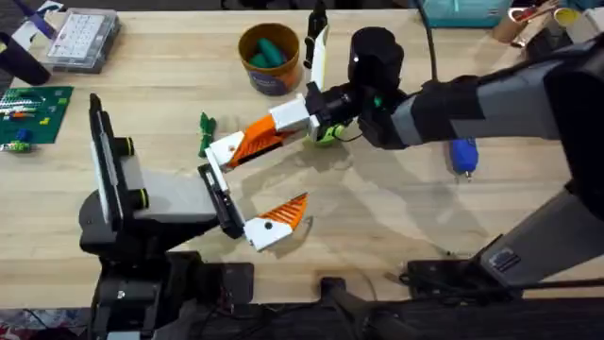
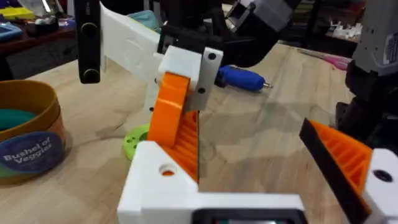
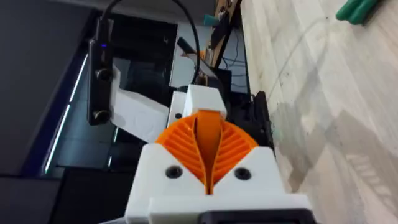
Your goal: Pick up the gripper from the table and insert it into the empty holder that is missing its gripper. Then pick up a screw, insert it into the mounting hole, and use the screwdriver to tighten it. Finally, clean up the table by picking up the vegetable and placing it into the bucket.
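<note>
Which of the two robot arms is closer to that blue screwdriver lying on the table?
The right. Its arm passes just above the screwdriver, though its end effector reaches past it toward the table's middle. The left end effector sits farther away, on the far side from the screwdriver.

One bucket (image 1: pixel 269 57), one screwdriver (image 1: pixel 462 156), at least two vegetables, one lime-green ring (image 2: pixel 135 140).

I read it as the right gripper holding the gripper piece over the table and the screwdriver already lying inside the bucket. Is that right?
Not quite. The overhead view shows the screwdriver lying on the table beside the right arm, well away from the bucket. The rest stands: the right gripper is shut on the gripper over the table.
</note>
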Robot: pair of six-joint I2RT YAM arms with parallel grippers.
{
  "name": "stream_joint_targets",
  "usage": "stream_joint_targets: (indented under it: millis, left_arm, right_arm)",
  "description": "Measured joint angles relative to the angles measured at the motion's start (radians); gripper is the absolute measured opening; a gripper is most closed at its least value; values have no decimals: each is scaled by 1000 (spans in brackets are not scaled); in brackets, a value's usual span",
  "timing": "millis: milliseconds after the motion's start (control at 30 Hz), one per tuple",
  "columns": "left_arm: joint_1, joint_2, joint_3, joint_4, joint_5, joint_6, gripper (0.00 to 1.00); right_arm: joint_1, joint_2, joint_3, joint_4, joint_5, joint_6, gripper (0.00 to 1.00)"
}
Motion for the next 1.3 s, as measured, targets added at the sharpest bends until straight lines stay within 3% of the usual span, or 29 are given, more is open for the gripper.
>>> stream_joint_targets:
  millis: [1300]
  left_arm:
    - [9,0,0,1,-10,-2,986]
  right_arm:
    - [19,0,2,2,33,15,12]
